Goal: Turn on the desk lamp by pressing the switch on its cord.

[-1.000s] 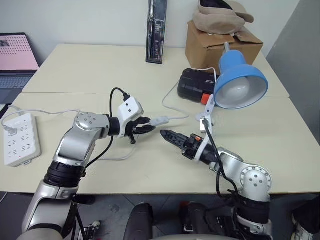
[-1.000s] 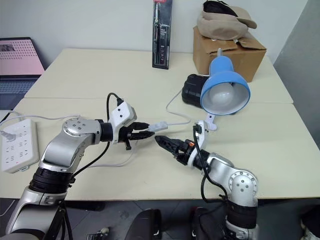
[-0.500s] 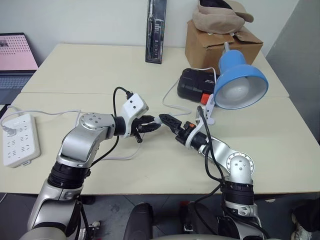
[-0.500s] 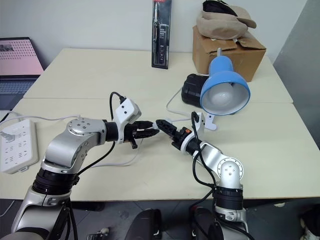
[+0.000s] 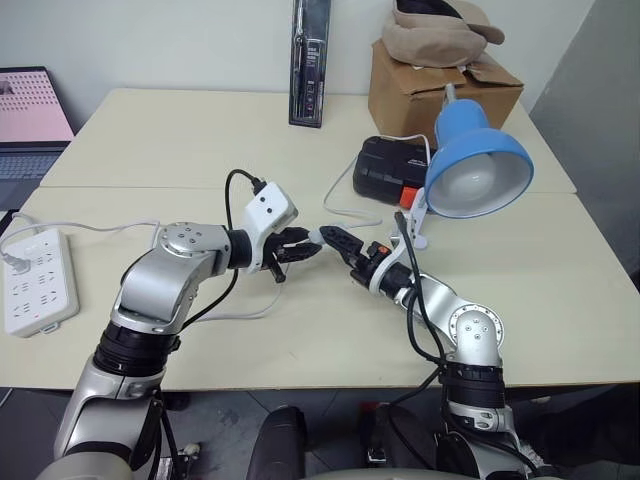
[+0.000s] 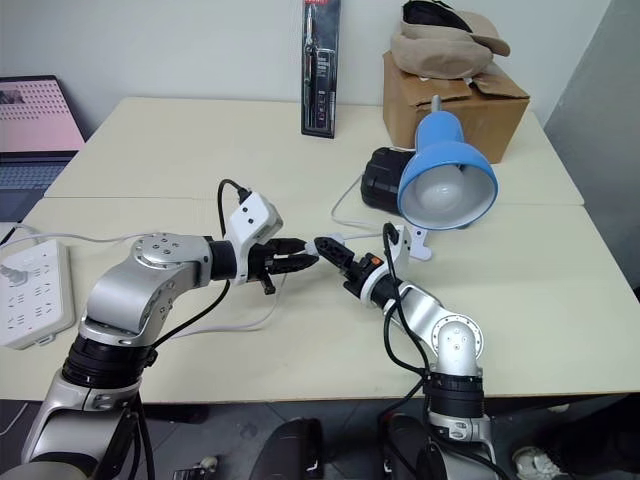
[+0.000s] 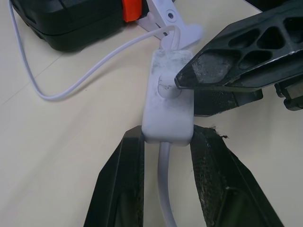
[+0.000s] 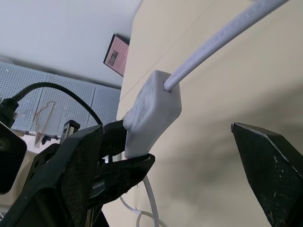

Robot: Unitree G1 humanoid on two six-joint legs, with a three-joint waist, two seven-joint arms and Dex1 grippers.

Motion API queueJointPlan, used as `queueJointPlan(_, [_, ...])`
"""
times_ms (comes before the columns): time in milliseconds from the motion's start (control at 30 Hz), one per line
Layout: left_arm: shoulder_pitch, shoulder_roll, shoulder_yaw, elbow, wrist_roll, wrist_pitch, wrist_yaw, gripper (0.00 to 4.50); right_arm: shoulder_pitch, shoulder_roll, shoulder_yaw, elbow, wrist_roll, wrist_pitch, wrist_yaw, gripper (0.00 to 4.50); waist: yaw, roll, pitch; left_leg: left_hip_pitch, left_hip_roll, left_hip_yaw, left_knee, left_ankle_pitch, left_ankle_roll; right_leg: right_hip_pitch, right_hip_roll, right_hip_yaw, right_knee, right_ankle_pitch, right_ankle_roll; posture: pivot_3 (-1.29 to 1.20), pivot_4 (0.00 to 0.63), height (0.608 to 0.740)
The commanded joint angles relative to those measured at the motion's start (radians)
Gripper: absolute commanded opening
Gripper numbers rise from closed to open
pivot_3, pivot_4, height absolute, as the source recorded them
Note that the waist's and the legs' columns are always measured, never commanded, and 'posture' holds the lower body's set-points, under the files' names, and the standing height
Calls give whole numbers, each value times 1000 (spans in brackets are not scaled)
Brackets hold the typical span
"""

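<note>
1. Two pale cream tables (image 5: 180,140) butt together along a seam, matte and smooth, in front of a plain white wall.
2. Far left: laptop (image 5: 30,115) with a pink screen, off the table's edge; a flat white power strip (image 5: 38,282) lies at the near-left corner, its cable running right.
3. Left gripper (image 5: 308,249): silver arm, white wrist block, black fingers clamped on the near end of the switch (image 7: 168,97), holding it well above the table.
4. Switch: small white oblong, scuffed, with a round button dimple on top. Left wrist view shows this face; the eye views show just a white sliver between the two grippers.
5. Cord (image 7: 61,87): thin white wire, leaving the switch's far end in a loop past the black box (image 5: 390,168) toward the white clip (image 5: 418,222).
6. Right gripper (image 5: 335,240): fingers spread wide. Left wrist view shows one ribbed black fingertip (image 7: 199,71) touching the button; right wrist view shows the other finger (image 8: 274,175) standing well apart from the switch.
7. Back centre: a tall black package (image 5: 309,60) leans on the wall.
8. Lamp (image 5: 478,170): glossy blue dome, white inside, round bulb unlit, standing right of the grippers.
9. Back right: brown cardboard box (image 5: 440,90) with tan cloth (image 5: 440,28) heaped on top.
</note>
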Motion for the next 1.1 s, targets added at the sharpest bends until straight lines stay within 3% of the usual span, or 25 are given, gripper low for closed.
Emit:
queueJointPlan(33, [-9, 11, 10, -20, -6, -29, -2, 1061, -12, 57, 21, -5, 30, -14, 14, 4500, 0, 0, 0, 0, 0, 0, 0, 0, 0, 0, 0, 0, 0, 0, 0, 0, 150, 740])
queueJointPlan(133, [-3, 13, 9, -20, -6, -40, -7, 1061, -17, 57, 23, 2, 30, -17, 14, 4500, 0, 0, 0, 0, 0, 0, 0, 0, 0, 0, 0, 0, 0, 0, 0, 0, 150, 740])
queueJointPlan(233, [3, 14, 8, -21, -7, -48, -9, 1061, -21, 59, 22, 8, 31, -25, 14, 4039, 0, 0, 0, 0, 0, 0, 0, 0, 0, 0, 0, 0, 0, 0, 0, 0, 150, 740])
queueJointPlan(300, [7, 15, 7, -22, -7, -50, -9, 1061, -21, 60, 22, 8, 31, -29, 16, 3466, 0, 0, 0, 0, 0, 0, 0, 0, 0, 0, 0, 0, 0, 0, 0, 0, 150, 740])
queueJointPlan(400, [14, 18, 7, -13, -3, -63, -11, 1061, -25, 62, 22, 6, 42, -38, 28, 3326, -1, 0, 0, 0, 0, 0, 0, 0, 0, 0, 0, 0, 0, 0, 0, 0, 150, 740])
queueJointPlan(633, [21, 22, 4, 7, 2, -87, -12, 1061, -22, 55, 22, 6, 71, -43, 34, 3326, -1, 0, 0, 0, 0, 0, 0, 0, 0, 0, 0, 0, 0, 0, 0, 0, 150, 740])
queueJointPlan(833, [24, 21, 8, 16, 5, -95, -12, 1061, -17, 51, 19, 14, 90, -49, 37, 4489, -1, 0, 0, 0, 0, 0, 0, 0, 0, 0, 0, 0, 0, 0, 0, 0, 150, 740])
queueJointPlan(1100, [29, 23, 11, 20, 3, -101, -15, 1060, -26, 48, 26, 35, 96, -64, 38, 4500, -1, 0, 0, 0, 0, 0, 0, 0, 0, 0, 0, 0, 0, 0, 0, 0, 150, 740])
